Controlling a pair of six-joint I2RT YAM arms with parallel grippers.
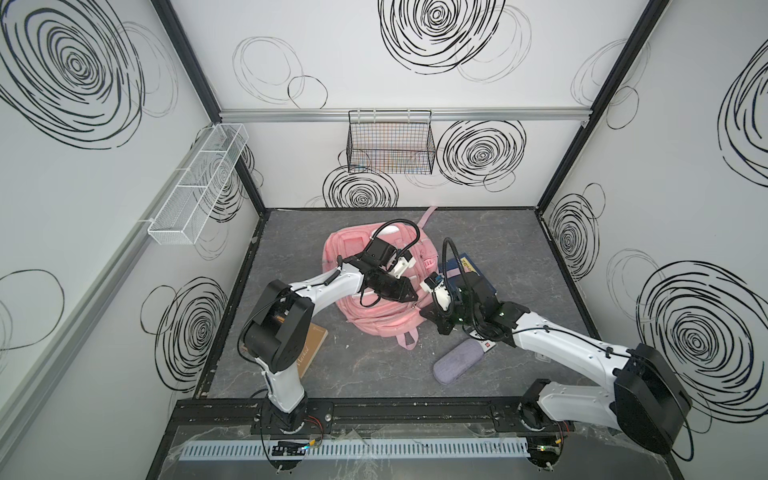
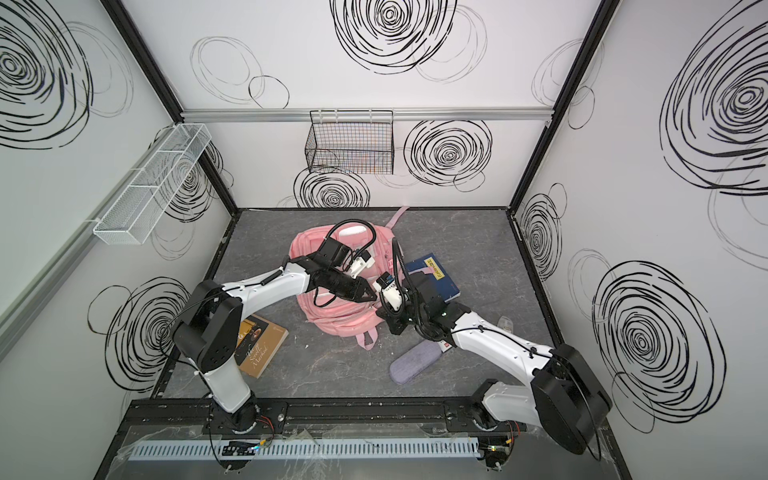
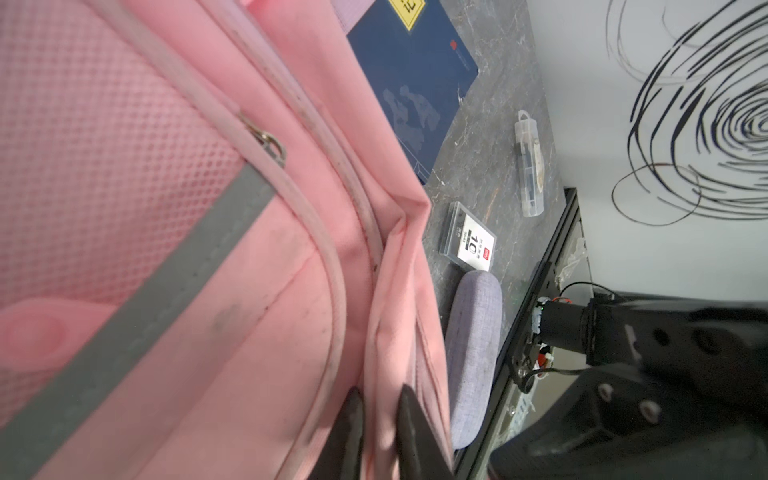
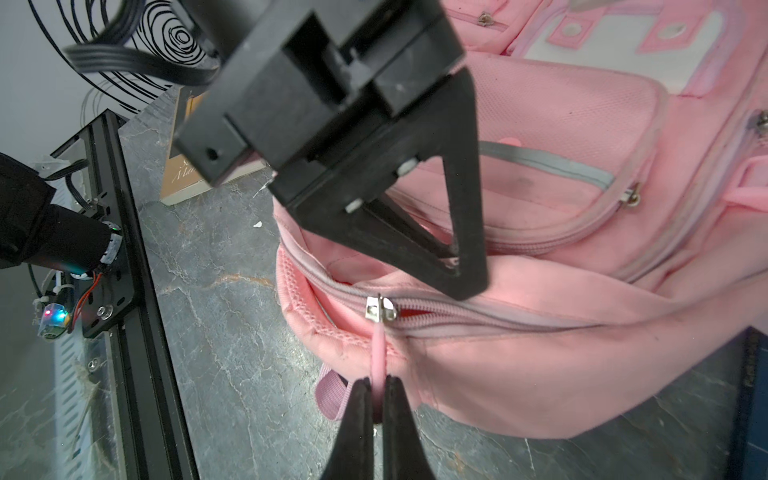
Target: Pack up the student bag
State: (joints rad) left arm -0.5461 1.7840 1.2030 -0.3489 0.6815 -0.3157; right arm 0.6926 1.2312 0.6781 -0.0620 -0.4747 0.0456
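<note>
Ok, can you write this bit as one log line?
left gripper: shut on bag fabric | right gripper: shut on zip pull | zip: part open

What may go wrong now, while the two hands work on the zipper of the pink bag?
1. The right hand pinches only the thin pink pull tab; it may slip out when pulled.
2. The left hand grips just a fold of the student bag; if that fold slips, the whole bag may drag instead of the zipper slider moving.
3. A dragged bag could push the blue book beside it.
</note>
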